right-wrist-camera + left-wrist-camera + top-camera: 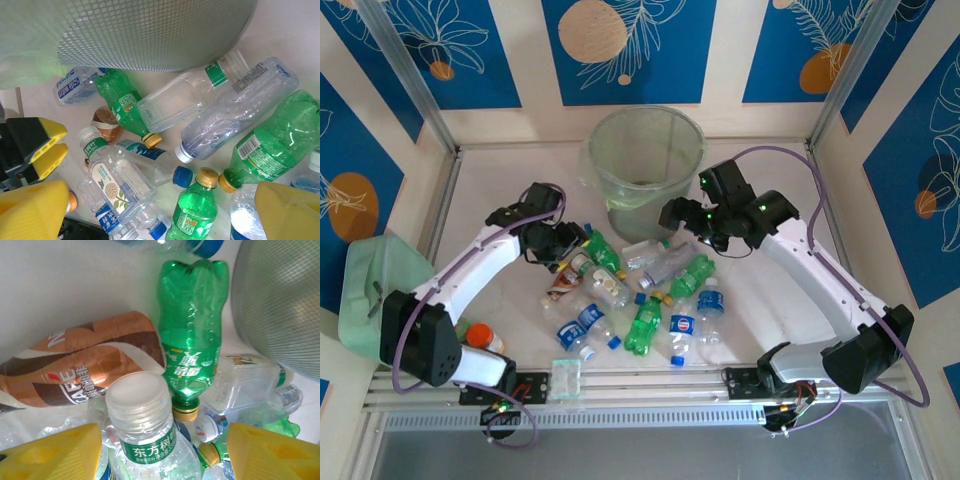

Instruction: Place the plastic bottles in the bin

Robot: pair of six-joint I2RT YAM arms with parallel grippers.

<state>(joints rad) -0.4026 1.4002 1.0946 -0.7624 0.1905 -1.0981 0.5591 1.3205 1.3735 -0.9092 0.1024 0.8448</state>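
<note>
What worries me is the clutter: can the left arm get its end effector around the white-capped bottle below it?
Probably yes: the left end effector hangs open astride the white-capped bottle, nothing lies over it, though the green bottle crowds one side.

Robot lab cell, folks: blue leaf-print panels [660,60] stand behind the bin [645,110], and aluminium posts [405,75] flank it. A pale surface [500,175] spreads in front of it.

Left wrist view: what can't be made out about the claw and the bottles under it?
- Left claw: fingers cut off by the bottom edge; whether they touch the white-capped bottle cannot be told.
- That bottle's body: cut off by the bottom edge.
- Bin: cut by the right edge; its meshed wall hides the contents.
- Blue-capped bottle: cut off by the top edge.
</note>
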